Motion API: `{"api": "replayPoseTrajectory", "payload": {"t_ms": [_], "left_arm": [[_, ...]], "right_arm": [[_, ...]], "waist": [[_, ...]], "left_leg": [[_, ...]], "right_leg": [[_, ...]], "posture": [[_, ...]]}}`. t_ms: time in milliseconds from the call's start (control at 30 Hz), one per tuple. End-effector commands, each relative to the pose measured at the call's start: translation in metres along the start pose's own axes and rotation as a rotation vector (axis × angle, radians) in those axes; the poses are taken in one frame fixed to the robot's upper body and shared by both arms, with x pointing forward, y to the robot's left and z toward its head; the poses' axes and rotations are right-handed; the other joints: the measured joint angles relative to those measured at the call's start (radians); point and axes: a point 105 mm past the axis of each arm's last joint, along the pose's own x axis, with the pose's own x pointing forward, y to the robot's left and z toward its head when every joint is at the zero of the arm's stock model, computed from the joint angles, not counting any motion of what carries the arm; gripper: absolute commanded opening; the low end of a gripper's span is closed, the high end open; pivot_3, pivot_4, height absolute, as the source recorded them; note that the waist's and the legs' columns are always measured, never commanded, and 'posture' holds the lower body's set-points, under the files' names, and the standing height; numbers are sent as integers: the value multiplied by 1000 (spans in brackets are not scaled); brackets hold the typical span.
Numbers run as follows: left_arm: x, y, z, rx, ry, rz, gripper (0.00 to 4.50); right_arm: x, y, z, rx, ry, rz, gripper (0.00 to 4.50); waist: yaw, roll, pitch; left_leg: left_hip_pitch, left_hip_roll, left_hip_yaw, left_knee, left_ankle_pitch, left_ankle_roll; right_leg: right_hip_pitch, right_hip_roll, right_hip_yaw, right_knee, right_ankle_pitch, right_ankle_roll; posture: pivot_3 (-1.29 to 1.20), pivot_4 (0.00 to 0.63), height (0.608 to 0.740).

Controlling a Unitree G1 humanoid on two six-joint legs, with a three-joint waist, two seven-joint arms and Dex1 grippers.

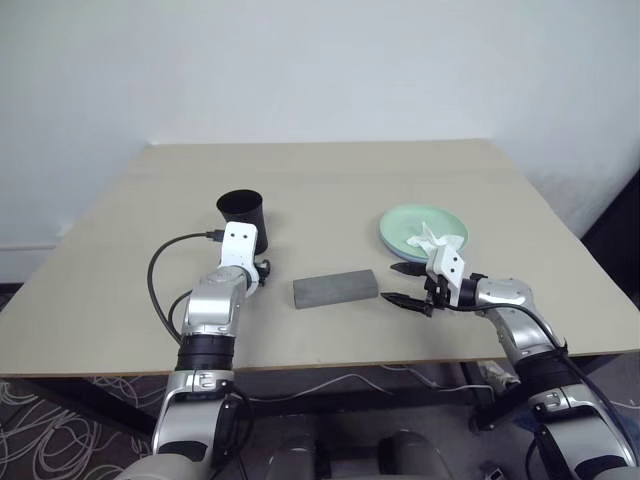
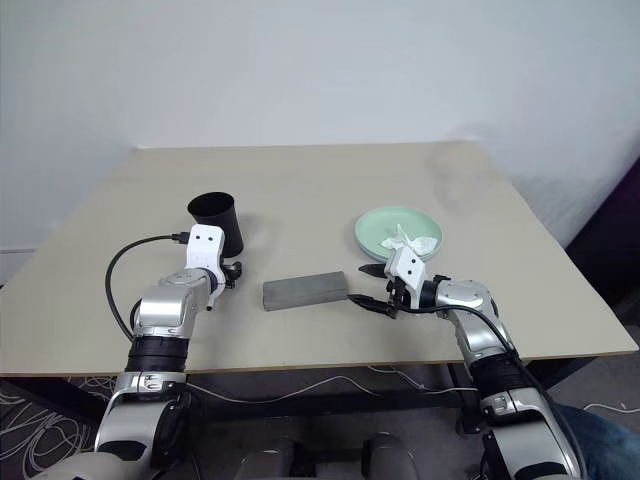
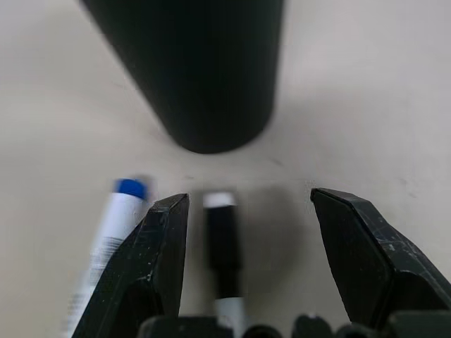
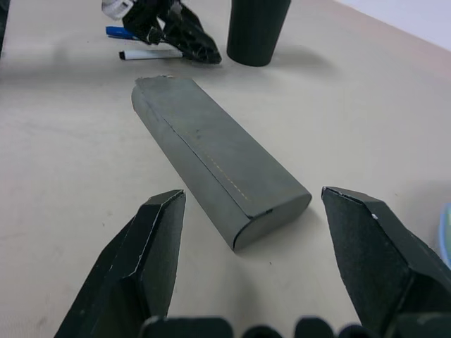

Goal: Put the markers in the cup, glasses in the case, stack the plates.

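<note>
A: What is the left gripper (image 3: 246,232) doing?
B: It is hanging low over the bench (image 1: 330,180), just in front of the cup (image 1: 241,218), with its jaws standing wide apart and holding nothing. The black-capped marker (image 3: 223,246) is lying on the bench between the jaws, and the blue-capped marker (image 3: 116,218) is lying just outside one of them, beside the first. Both are resting close to the foot of the cup, which is standing upright.

A: And the right gripper (image 4: 250,232)?
B: It is also gaping fully open and empty, pointing across at the near end of the case (image 4: 218,158). The case is lying closed and flat on the bench between the two arms, apart from the jaws.

A: Where are the plates sitting?
B: The mint green plate (image 1: 405,225) is resting on the bench just beyond the right gripper, with a crumpled white tissue (image 1: 437,238) lying on it. A light blue edge is peeking out from under it, so the two plates are looking stacked

A: The glasses?
B: I cannot tell where they are
</note>
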Motion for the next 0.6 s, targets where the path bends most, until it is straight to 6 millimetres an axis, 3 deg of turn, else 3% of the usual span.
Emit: {"api": "replayPoseTrajectory", "payload": {"t_ms": [33, 100, 200, 433, 600], "left_arm": [[-2, 2, 14, -9, -24, 11, 2967], [-2, 3, 13, -14, -16, 17, 2967], [-1, 3, 13, -27, -19, 15, 2371], [-7, -16, 24, -20, -85, -81, 116], [-28, -47, 61, 177, -315, -263, 119]], "right_arm": [[-7, -7, 14, -38, -34, -40, 3361], [-9, -7, 13, -37, -30, -45, 3361], [-9, -7, 13, -36, -27, -48, 3361], [-6, -9, 14, -37, -24, -46, 3361], [-2, -10, 15, -42, -26, -39, 3361]], "waist": [[0, 0, 0], [0, 0, 0], [0, 0, 0], [1, 0, 0], [2, -1, 0]], "left_leg": [[0, 0, 0, 0, 0, 0], [0, 0, 0, 0, 0, 0], [0, 0, 0, -1, 0, 0], [0, 0, 0, -1, 0, 0], [0, 0, 0, -2, 0, 0]], "right_leg": [[0, 0, 0, 0, 0, 0], [0, 0, 0, 0, 0, 0], [-1, 0, 0, 0, 0, 0], [-2, 0, 0, 0, 0, 0], [-2, -1, 0, -2, 0, 0]], "posture": [[0, 0, 740], [0, 0, 740], [0, 0, 740], [0, 0, 740], [0, 0, 740]]}}
